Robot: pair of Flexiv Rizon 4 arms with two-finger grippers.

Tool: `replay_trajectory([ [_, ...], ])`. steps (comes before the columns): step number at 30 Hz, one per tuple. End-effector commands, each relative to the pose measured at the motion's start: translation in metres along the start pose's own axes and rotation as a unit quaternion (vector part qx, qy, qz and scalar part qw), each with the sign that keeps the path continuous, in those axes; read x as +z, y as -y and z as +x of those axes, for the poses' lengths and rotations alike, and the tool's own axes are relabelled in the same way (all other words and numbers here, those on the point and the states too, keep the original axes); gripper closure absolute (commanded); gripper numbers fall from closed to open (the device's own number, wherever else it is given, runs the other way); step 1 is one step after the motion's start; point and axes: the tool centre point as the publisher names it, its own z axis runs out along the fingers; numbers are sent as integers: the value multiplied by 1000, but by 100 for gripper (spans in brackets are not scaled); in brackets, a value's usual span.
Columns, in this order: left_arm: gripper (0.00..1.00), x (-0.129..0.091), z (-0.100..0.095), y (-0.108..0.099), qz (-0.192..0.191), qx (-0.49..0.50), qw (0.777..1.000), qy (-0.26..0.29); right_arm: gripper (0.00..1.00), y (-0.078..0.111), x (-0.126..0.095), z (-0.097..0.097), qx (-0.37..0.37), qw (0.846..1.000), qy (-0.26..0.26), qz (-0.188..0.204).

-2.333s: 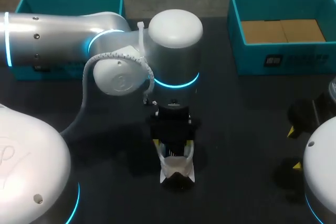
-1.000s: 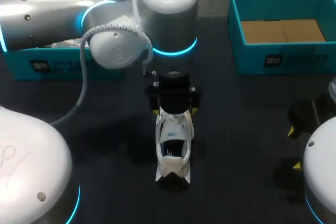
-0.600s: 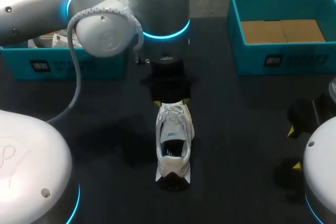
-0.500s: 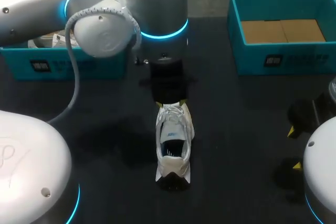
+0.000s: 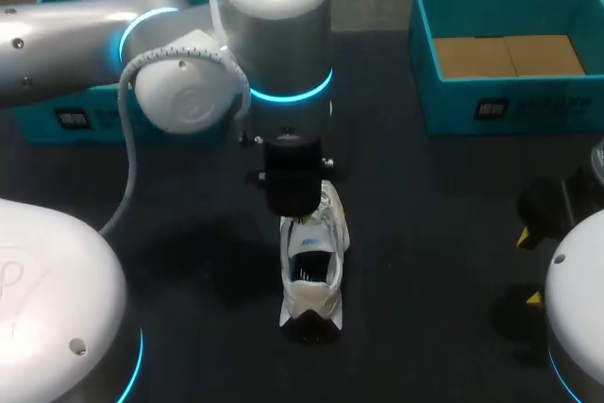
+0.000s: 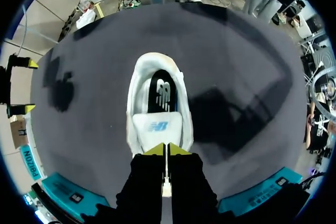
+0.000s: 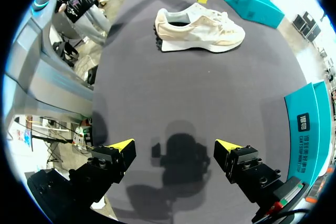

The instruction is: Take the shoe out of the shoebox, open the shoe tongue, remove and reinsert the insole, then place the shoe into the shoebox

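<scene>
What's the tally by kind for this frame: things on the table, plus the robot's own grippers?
shoe: 1
teal boxes: 2
grippers, the left gripper and the right gripper: 2
Total: 5

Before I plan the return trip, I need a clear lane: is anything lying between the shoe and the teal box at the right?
Nothing visible. Only bare table lies between the shoe and that teal box. The left gripper hangs above the shoe itself, not in that lane.
</scene>
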Motion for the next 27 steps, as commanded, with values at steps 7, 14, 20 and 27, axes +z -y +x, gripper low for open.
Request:
replay_trajectory([
  [7,85,27,-5,-1,20,6,1000,-6,0,1,0,2,0,1000,2,1],
  [14,72,11,-7,-7,7,9,1000,3,0,1,0,2,0,1000,2,1],
  [20,70,32,-12,-1,34,13,999,-8,0,1,0,2,0,1000,2,1],
  [27,65,35,-12,4,45,20,999,-8,0,1,0,2,0,1000,2,1],
])
